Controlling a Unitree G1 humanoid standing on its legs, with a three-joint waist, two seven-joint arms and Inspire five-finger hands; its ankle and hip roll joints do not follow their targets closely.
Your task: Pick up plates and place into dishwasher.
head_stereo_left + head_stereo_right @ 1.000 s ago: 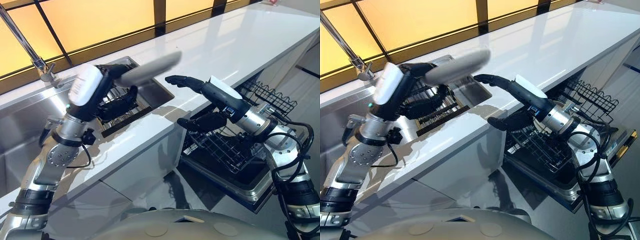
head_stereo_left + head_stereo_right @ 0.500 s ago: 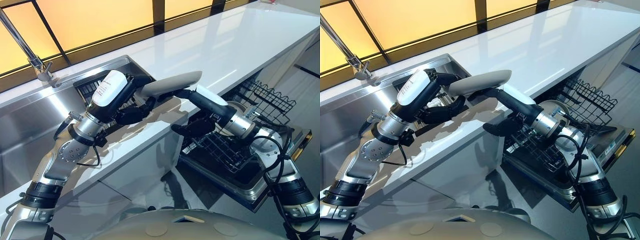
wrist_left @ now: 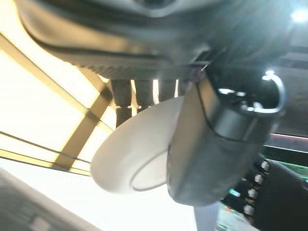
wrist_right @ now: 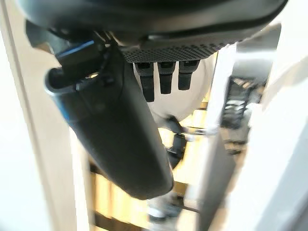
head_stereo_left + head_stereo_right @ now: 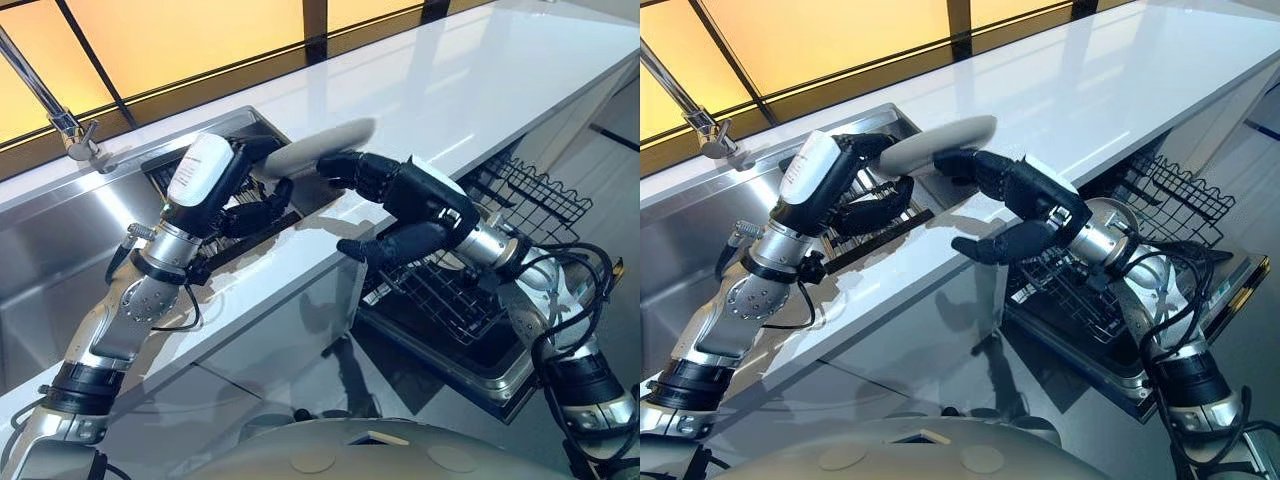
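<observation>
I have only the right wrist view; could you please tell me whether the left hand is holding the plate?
Observer: Yes. The left hand is curled on the plate, with its thumb across the plate's face.
Operator: Thank you. Does my right hand have it too?
Observer: Not yet. The right hand has its fingers against the plate's underside, but its thumb hangs apart below.
Operator: Where is the plate relative to the dishwasher?
Observer: It is in the air above the counter, beside the sink. The open rack lies lower, under your right forearm.
</observation>
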